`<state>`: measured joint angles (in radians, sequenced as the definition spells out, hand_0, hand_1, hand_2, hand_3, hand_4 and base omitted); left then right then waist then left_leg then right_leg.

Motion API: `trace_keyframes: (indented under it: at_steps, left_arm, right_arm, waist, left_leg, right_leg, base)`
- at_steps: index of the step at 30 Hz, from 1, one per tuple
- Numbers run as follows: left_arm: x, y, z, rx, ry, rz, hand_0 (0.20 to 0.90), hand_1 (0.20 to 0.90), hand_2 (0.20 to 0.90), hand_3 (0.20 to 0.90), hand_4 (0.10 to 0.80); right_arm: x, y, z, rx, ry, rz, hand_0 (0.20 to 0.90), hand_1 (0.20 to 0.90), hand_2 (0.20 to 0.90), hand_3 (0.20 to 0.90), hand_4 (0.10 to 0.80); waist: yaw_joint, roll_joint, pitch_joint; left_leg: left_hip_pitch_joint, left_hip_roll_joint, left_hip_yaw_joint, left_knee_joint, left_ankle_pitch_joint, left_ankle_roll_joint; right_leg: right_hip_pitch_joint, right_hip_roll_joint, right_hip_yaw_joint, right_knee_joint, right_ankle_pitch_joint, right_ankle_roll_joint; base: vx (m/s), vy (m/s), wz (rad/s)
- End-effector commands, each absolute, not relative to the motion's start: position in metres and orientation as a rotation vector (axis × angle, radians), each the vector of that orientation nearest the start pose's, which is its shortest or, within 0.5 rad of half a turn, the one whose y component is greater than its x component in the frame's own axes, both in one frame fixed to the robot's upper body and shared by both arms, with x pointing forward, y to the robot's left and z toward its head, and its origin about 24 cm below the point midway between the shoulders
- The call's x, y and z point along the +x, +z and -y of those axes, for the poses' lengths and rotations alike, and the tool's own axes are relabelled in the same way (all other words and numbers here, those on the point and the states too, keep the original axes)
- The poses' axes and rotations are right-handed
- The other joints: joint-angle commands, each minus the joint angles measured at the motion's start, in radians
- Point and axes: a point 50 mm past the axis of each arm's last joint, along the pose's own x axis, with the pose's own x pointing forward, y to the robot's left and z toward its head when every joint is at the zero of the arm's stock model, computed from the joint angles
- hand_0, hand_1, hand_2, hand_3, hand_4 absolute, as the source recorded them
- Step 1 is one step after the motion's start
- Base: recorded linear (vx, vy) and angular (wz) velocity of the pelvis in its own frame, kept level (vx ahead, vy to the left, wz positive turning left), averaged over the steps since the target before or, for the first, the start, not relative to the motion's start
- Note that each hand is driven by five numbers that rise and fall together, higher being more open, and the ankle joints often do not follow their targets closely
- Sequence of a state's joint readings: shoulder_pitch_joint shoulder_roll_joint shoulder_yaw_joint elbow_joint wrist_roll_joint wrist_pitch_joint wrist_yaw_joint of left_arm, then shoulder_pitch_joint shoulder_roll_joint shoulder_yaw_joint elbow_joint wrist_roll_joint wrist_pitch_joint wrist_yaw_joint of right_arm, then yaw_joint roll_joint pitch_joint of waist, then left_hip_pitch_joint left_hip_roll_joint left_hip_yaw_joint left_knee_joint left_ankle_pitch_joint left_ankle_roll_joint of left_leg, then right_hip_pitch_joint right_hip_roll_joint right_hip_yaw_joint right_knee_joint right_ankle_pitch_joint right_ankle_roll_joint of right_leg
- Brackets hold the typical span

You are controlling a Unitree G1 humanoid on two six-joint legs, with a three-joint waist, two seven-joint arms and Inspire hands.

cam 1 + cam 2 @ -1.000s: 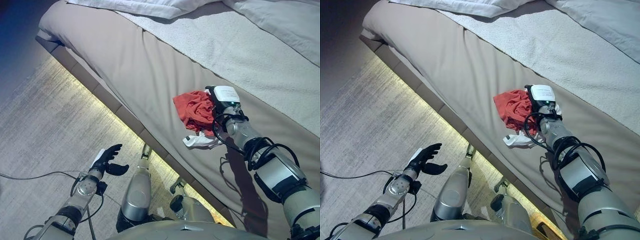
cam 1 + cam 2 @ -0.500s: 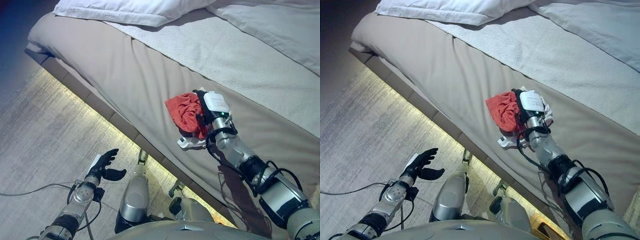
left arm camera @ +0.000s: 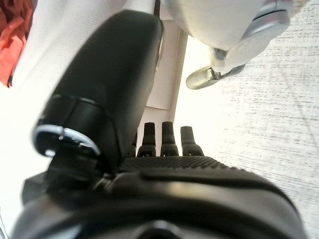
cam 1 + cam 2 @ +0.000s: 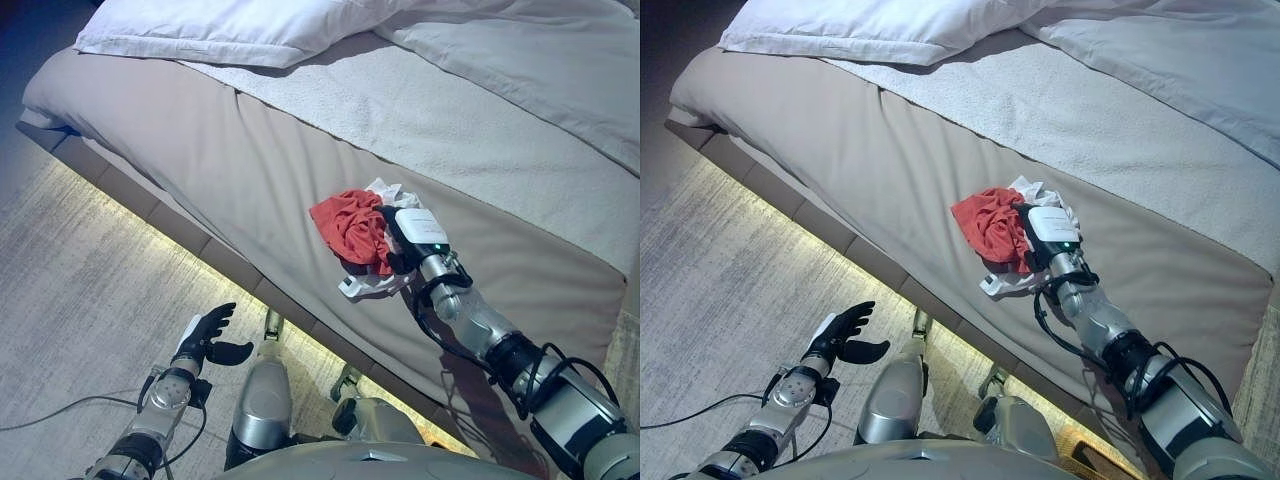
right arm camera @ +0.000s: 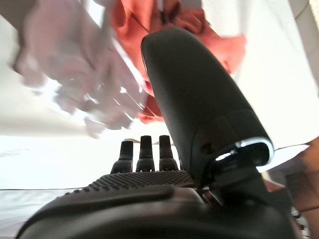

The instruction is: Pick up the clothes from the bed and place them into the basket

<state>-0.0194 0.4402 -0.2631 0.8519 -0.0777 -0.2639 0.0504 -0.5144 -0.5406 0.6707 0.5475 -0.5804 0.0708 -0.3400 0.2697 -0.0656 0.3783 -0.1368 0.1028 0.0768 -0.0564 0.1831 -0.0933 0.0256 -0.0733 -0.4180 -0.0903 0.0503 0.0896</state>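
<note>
Change: whole view is shifting between the earlier frames and now, so the camera is moving; against the bed's edge, the clothes and right hand are sitting much as before, the hand staying at the bundle.
Red garment [image 4: 347, 227]: lying crumpled on the bed's beige cover, just beside the pale blanket, touching the right hand.
White garment [image 4: 372, 285]: showing beneath and beside the red one, with another white fold poking out above the hand; both pieces are bunching together as one bundle.
Right hand [image 4: 1040, 240]: reaching across the bed and resting against the bundle; in its wrist view the fingers [image 5: 145, 152] are pointing straight toward the cloth, the thumb lying over the red fabric; they are spread open, not gripping anything.
Left hand [image 4: 210, 335]: hanging low over the floor, well apart from the clothes, fingers relaxed and spread, holding nothing.
Bed [image 4: 250, 160]: beige cover, pale textured blanket on top.
Pillow [image 4: 220, 25]: white, lying at the far end.
Floor [image 4: 80, 290]: grey carpet, a strip of light glowing under the bed frame.
</note>
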Motion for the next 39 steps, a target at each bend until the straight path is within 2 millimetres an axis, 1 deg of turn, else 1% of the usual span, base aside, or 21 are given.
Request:
trace_keyframes:
  at_steps: [1, 5, 10, 12, 15, 19, 21, 25, 30, 31, 32, 33, 37, 39]
  left_arm:
    - [0.181, -0.092, -0.257, 0.484, -0.063, -0.588, 0.9, 0.9, 0.9, 0.9, 0.8]
    - [0.185, -0.09, -0.257, 0.494, -0.072, -0.576, 0.9, 0.9, 0.9, 0.9, 0.8]
    - [0.194, -0.084, -0.259, 0.507, -0.089, -0.545, 0.9, 0.9, 0.9, 0.9, 0.8]
    - [0.201, -0.08, -0.258, 0.506, -0.093, -0.519, 0.9, 0.9, 0.9, 0.9, 0.8]
    - [0.207, -0.076, -0.255, 0.505, -0.096, -0.495, 0.9, 0.9, 0.9, 0.9, 0.8]
    - [0.214, -0.07, -0.251, 0.495, -0.094, -0.458, 0.9, 0.9, 0.9, 0.9, 0.8]
    - [0.215, -0.068, -0.25, 0.491, -0.093, -0.45, 0.9, 0.9, 0.9, 0.9, 0.8]
    - [0.217, -0.066, -0.249, 0.484, -0.093, -0.443, 0.9, 0.9, 0.9, 0.9, 0.8]
    - [0.215, -0.066, -0.249, 0.48, -0.088, -0.448, 0.9, 0.9, 0.9, 0.9, 0.8]
    - [0.215, -0.066, -0.249, 0.479, -0.088, -0.449, 0.9, 0.9, 0.9, 0.9, 0.8]
    - [0.213, -0.067, -0.25, 0.475, -0.087, -0.454, 0.9, 0.9, 0.9, 0.9, 0.8]
    - [0.213, -0.067, -0.25, 0.475, -0.087, -0.455, 0.9, 0.9, 0.9, 0.9, 0.8]
    - [0.206, -0.07, -0.25, 0.458, -0.076, -0.47, 0.9, 0.9, 0.9, 0.9, 0.8]
    - [0.199, -0.074, -0.25, 0.449, -0.065, -0.49, 0.9, 0.9, 0.9, 0.9, 0.8]
  right_arm:
    - [0.347, 0.077, 0.156, -1.445, 0.11, 0.287, 0.9, 0.9, 0.9, 0.9, 0.8]
    - [0.36, 0.084, 0.161, -1.486, 0.081, 0.248, 0.9, 0.9, 0.9, 0.9, 0.8]
    - [0.372, 0.079, 0.178, -1.55, 0.035, 0.118, 0.9, 0.9, 0.9, 0.9, 0.8]
    - [0.377, 0.078, 0.188, -1.582, 0.023, 0.055, 0.9, 0.9, 0.9, 0.9, 0.8]
    - [0.381, 0.076, 0.195, -1.634, 0.02, -0.016, 0.9, 0.9, 0.9, 0.9, 0.8]
    - [0.384, 0.078, 0.203, -1.653, 0.03, -0.086, 0.9, 0.9, 0.9, 0.9, 0.8]
    - [0.385, 0.08, 0.205, -1.652, 0.017, -0.072, 0.3, 0.3, 0.3, 0.2, 0.1]
    - [0.389, 0.092, 0.208, -1.635, -0.053, -0.01, 0.3, 0.3, 0.3, 0.2, 0.1]
    - [0.393, 0.115, 0.212, -1.583, -0.157, 0.107, 0.3, 0.3, 0.3, 0.2, 0.1]
    - [0.394, 0.117, 0.212, -1.579, -0.167, 0.12, 0.3, 0.3, 0.3, 0.2, 0.1]
    - [0.394, 0.125, 0.213, -1.56, -0.202, 0.16, 0.3, 0.3, 0.3, 0.2, 0.1]
    - [0.395, 0.128, 0.214, -1.555, -0.213, 0.171, 0.3, 0.3, 0.3, 0.2, 0.1]
    - [0.392, 0.147, 0.222, -1.438, -0.3, 0.261, 0.3, 0.3, 0.3, 0.2, 0.1]
    - [0.387, 0.156, 0.224, -1.306, -0.343, 0.314, 0.3, 0.3, 0.3, 0.2, 0.1]
  waist:
    - [0.04, 0.028, -0.061]
    - [0.066, 0.043, -0.039]
    - [0.091, 0.066, -0.009]
    - [0.101, 0.079, 0.006]
    - [0.109, 0.096, 0.02]
    - [0.117, 0.116, 0.036]
    - [0.118, 0.121, 0.037]
    - [0.117, 0.126, 0.036]
    - [0.107, 0.118, 0.022]
    - [0.105, 0.117, 0.02]
    - [0.1, 0.112, 0.011]
    - [0.098, 0.111, 0.009]
    - [0.075, 0.102, -0.015]
    - [0.056, 0.093, -0.034]
  left_leg:
    - [-0.066, 0.004, -0.014, 0.072, -0.1, -0.015]
    - [-0.094, 0.001, -0.036, 0.093, -0.096, -0.016]
    - [-0.129, -0.001, -0.06, 0.11, -0.091, -0.011]
    - [-0.154, -0.006, -0.071, 0.125, -0.089, -0.006]
    - [-0.18, -0.012, -0.077, 0.141, -0.086, -0.001]
    - [-0.21, -0.02, -0.084, 0.154, -0.079, 0.003]
    - [-0.213, -0.021, -0.083, 0.153, -0.076, 0.003]
    - [-0.212, -0.021, -0.077, 0.144, -0.074, 0.003]
    - [-0.184, -0.016, -0.057, 0.122, -0.075, 0.001]
    - [-0.181, -0.015, -0.055, 0.12, -0.075, 0.0]
    - [-0.163, -0.013, -0.045, 0.106, -0.076, -0.001]
    - [-0.158, -0.012, -0.043, 0.103, -0.077, -0.002]
    - [-0.106, -0.007, -0.02, 0.071, -0.081, -0.006]
    - [-0.075, -0.005, -0.005, 0.054, -0.084, -0.007]
  right_leg:
    - [-0.027, -0.032, -0.013, 0.173, -0.116, -0.021]
    - [-0.046, -0.039, -0.033, 0.197, -0.12, -0.025]
    - [-0.087, -0.056, -0.054, 0.236, -0.12, -0.027]
    - [-0.118, -0.069, -0.063, 0.26, -0.115, -0.028]
    - [-0.15, -0.084, -0.069, 0.285, -0.11, -0.026]
    - [-0.184, -0.097, -0.073, 0.303, -0.102, -0.026]
    - [-0.189, -0.098, -0.073, 0.302, -0.099, -0.024]
    - [-0.191, -0.099, -0.072, 0.296, -0.095, -0.02]
    - [-0.168, -0.092, -0.065, 0.272, -0.094, -0.012]
    - [-0.165, -0.091, -0.064, 0.269, -0.094, -0.011]
    - [-0.149, -0.086, -0.06, 0.255, -0.095, -0.009]
    - [-0.144, -0.085, -0.059, 0.251, -0.096, -0.008]
    - [-0.102, -0.073, -0.046, 0.219, -0.099, -0.002]
    - [-0.078, -0.07, -0.034, 0.201, -0.097, 0.002]
  base:
    - [0.015, -0.008, 0.2]
    - [0.012, -0.006, 0.15]
    - [-0.015, -0.016, 0.14]
    - [-0.044, -0.019, 0.13]
    - [-0.05, 0.001, 0.06]
    - [-0.055, 0.003, 0.0]
    - [-0.016, 0.006, 0.01]
    - [-0.023, 0.002, 0.01]
    - [0.0, 0.0, 0.0]
    - [0.0, 0.0, 0.0]
    - [0.0, 0.0, 0.0]
    - [0.008, 0.038, -0.04]
    - [0.016, 0.048, -0.07]
    - [0.031, 0.059, -0.05]
